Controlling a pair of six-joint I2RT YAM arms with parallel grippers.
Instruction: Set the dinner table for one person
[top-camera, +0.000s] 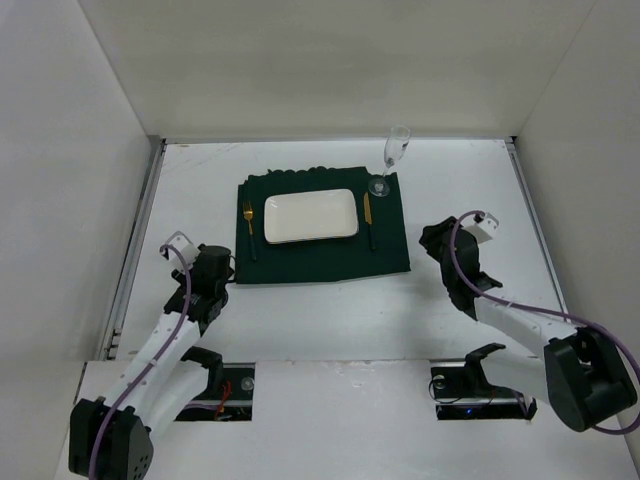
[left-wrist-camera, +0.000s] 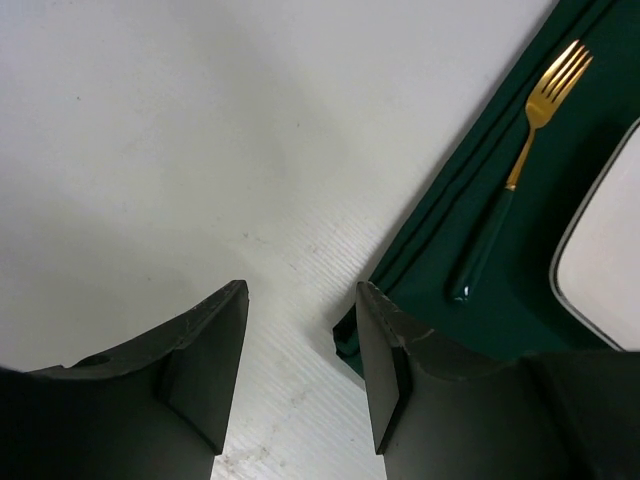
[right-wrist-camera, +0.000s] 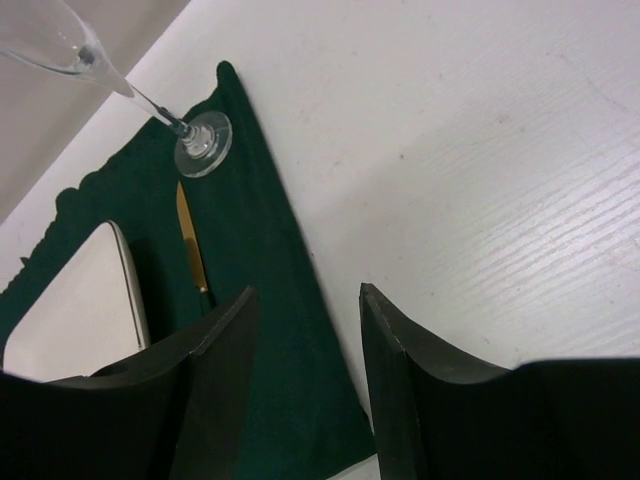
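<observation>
On the white dinner table (top-camera: 300, 330) lies a dark green placemat (top-camera: 322, 262). A white rectangular plate (top-camera: 310, 216) sits on its middle. A gold fork with a green handle (top-camera: 249, 222) lies left of the plate, also in the left wrist view (left-wrist-camera: 520, 165). A gold knife (top-camera: 369, 218) lies right of the plate, also in the right wrist view (right-wrist-camera: 190, 245). A clear wine glass (top-camera: 390, 160) stands on the mat's far right corner. My left gripper (left-wrist-camera: 300, 300) is open and empty by the mat's near left corner. My right gripper (right-wrist-camera: 305, 300) is open and empty just right of the mat.
White walls enclose the table on the left, back and right. Metal rails (top-camera: 140, 230) run along the table's side edges. Both arm bases sit at the near edge.
</observation>
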